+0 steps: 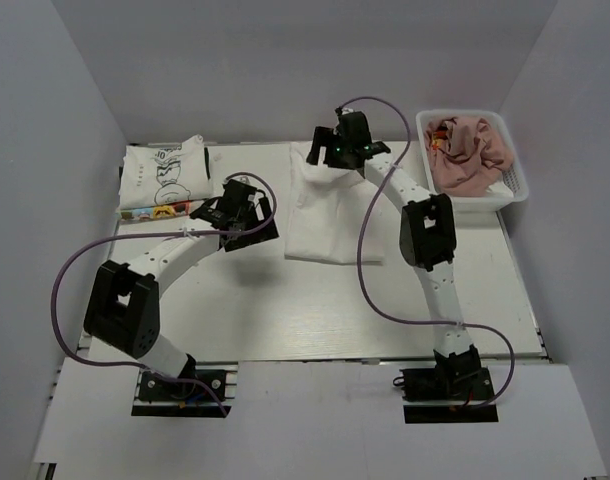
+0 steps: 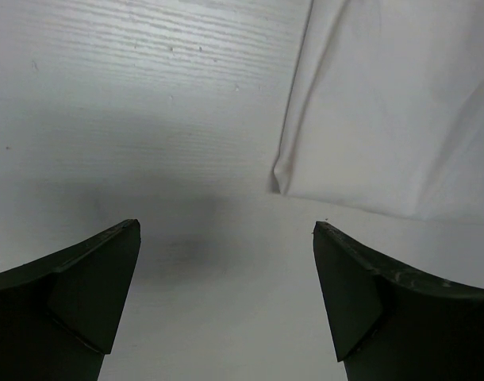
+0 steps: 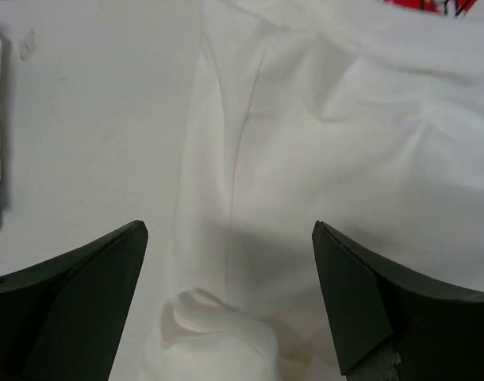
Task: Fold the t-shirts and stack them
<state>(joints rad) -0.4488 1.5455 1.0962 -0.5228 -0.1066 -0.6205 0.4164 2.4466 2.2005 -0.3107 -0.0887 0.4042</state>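
1. The left gripper [image 1: 247,205] has its two dark fingers spread wide with nothing between them. In the left wrist view it [image 2: 226,228] hangs over bare white table [image 1: 285,310], with the corner of the folded white cotton tee [image 2: 385,103] just off to one side. It isn't touching the tee.
2. The right gripper [image 1: 343,140] is spread just as wide and isn't pinching anything. It's over the far edge of that same white tee [image 1: 330,215].
3. In the right wrist cam the gap between the fingers [image 3: 230,226] looks down on rumpled white cloth [image 3: 329,143], with a little bunched-up lump of it close to the camera. A sliver of red print [image 3: 416,4] peeks in at the top edge. I can't tell if the fingertips touch the fabric.
4. The white tee lies mid-table, between the two arms, folded into a rough rectangle.
5. The white tee with the black cartoon drawing [image 1: 165,175] lies folded at the far left of the table, just beside the left gripper.
6. The dusty-pink tee [image 1: 470,150] is crumpled inside the white plastic lattice basket [image 1: 510,195] at the far right.
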